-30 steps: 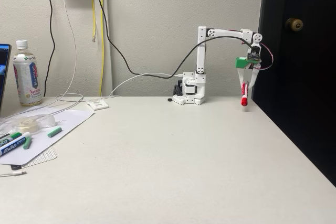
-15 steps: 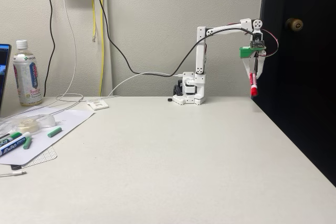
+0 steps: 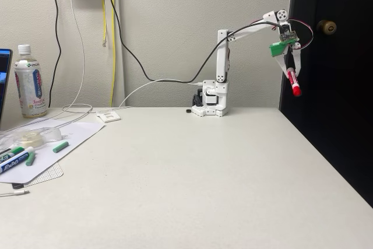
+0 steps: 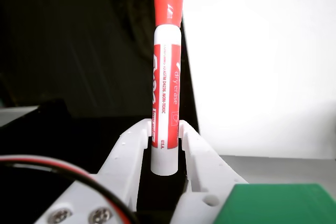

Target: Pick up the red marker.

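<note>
The fingers point(image 4: 167, 153) are closed on the red marker point(image 4: 167, 82), pinching its white end so that the barrel and red cap stick straight out past the fingertips in the wrist view. In the fixed view the red marker point(image 3: 293, 80) hangs from the raised fingers point(image 3: 289, 69), cap lowest and tilted toward the dark door point(image 3: 332, 86), well above the desk point(image 3: 192, 167) and out past its far right corner. The pick-up looks essentially done: the marker is off the surface and carried high. Any next move calls mainly for a firm grip, since only the marker's tail is clamped and a swing could loosen it.

Far to the left of the fingers, other markers point(image 3: 16, 158) lie on a sheet of paper point(image 3: 52, 150) near a bottle point(image 3: 29, 81). Cables point(image 3: 116, 39) trail down the pale wall behind.
</note>
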Controlling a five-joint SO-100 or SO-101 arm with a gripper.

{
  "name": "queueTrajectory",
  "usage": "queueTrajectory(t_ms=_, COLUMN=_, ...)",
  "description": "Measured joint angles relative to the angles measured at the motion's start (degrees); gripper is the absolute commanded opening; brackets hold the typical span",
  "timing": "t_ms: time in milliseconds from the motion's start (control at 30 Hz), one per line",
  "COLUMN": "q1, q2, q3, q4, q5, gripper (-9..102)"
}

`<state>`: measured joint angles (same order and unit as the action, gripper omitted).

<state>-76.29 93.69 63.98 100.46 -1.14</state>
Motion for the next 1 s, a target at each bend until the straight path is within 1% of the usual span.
queueTrajectory(t_ms=300, q1=6.68, q2=2.02, q3=-4.13, q4=0.00, q5=-4.75, gripper=0)
queueTrajectory(t_ms=567, q1=12.83, q2=5.27, q3=-4.83, q4=-0.44, q5=-8.53, gripper=0)
queueTrajectory(t_ms=667, q1=14.24, q2=5.98, q3=-4.83, q4=-0.44, q5=-8.88, gripper=0)
queueTrajectory(t_ms=1000, q1=25.66, q2=11.16, q3=-4.83, q4=-0.44, q5=-8.88, gripper=0)
